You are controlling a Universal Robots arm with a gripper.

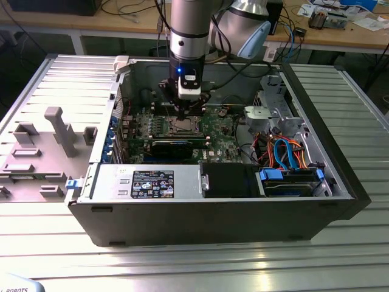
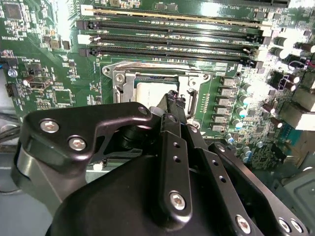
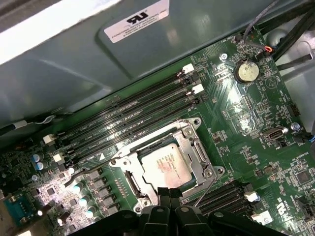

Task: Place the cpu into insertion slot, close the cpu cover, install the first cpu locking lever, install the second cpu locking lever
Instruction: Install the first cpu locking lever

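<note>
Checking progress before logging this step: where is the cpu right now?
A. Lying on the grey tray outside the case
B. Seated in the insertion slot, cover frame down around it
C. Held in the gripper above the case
B: in the first wrist view the cpu lies in the insertion slot, with the cpu cover framing it.

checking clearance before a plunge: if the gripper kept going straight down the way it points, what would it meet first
Most likely the cpu or the cpu cover framing it. The gripper hangs right above the socket's near edge; depth is unclear.
</note>
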